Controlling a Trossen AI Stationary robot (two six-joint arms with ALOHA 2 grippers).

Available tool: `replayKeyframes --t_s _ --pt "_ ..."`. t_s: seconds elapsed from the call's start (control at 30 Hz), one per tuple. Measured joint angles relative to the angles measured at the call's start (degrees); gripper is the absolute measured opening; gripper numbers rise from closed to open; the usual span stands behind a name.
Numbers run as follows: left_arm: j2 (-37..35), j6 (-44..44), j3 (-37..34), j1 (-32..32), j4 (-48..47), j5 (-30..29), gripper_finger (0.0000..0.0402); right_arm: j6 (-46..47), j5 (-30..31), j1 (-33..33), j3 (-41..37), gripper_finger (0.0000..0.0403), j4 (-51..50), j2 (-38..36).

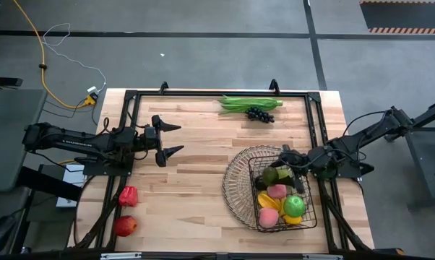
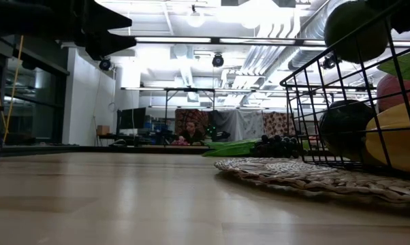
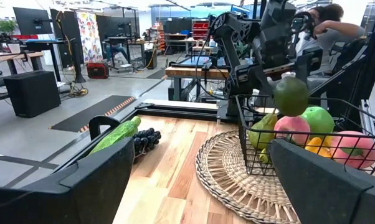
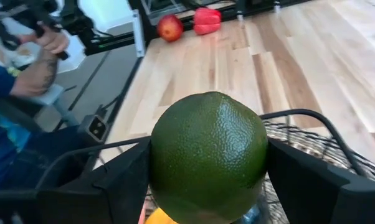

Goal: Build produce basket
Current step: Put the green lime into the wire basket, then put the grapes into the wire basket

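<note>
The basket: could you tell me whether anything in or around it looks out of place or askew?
Nothing stands out. The basket sits upright with fruit piled inside, and the right gripper holds a green fruit above it.

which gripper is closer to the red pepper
Left. The left gripper hangs open on the same side as the red pepper; the right gripper is across the table over the basket.

The held fruit (image 4: 208,157) hides most of the basket (image 4: 312,134) in the right wrist view. The low view cuts off the basket's right side.
</note>
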Motion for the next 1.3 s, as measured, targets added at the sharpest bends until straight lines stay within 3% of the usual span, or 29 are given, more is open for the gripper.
replayKeyframes --t_s 0.2,0.47,0.63,0.83,1.1,1.17,1.3 --pt "0.0 0.0 0.0 0.0 0.0 0.0 0.0367 1.8 4.1 0.0 0.0 0.0296 -2.3 0.0" --pt "0.0 0.0 0.0 0.0 0.0 0.0 0.0367 5.5 5.9 0.0 0.0 0.0348 -2.4 0.0" --pt "0.0 0.0 0.0 0.0 0.0 0.0 0.0367 5.7 5.8 0.0 0.0 0.0373 -3.2 -0.2" --pt "0.0 0.0 0.0 0.0 0.2 0.0 0.0367 7.6 3.8 0.0 0.0 0.0376 -2.6 -0.1" --pt "0.0 -0.9 0.0 0.0 2.2 0.0 0.0367 -15.9 18.6 -1.1 0.0 0.0376 15.9 -0.2" --pt "0.0 -1.2 0.0 0.0 2.6 0.6 0.0367 -20.4 18.8 -3.3 0.0 0.0376 16.5 -0.2" --pt "0.0 -2.4 0.0 -0.1 2.6 2.6 0.0367 -22.6 11.5 -10.6 -0.9 0.0376 17.9 0.9"
